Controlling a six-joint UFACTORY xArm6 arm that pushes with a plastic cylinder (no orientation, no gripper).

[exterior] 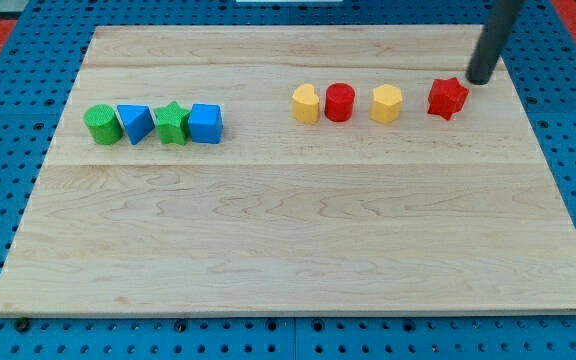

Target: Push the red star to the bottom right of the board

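Note:
The red star (447, 97) lies on the wooden board (298, 230) at the view's upper right, the last in a row of blocks. My tip (480, 79) is just to the upper right of the red star, close to it; I cannot tell whether they touch. The dark rod rises from the tip to the view's top edge.
Left of the red star stand a yellow hexagon (386, 103), a red cylinder (339, 102) and a yellow block (306, 103). At the left stand a green cylinder (101, 125), a blue triangle (134, 123), a green star (172, 123) and a blue cube (206, 124).

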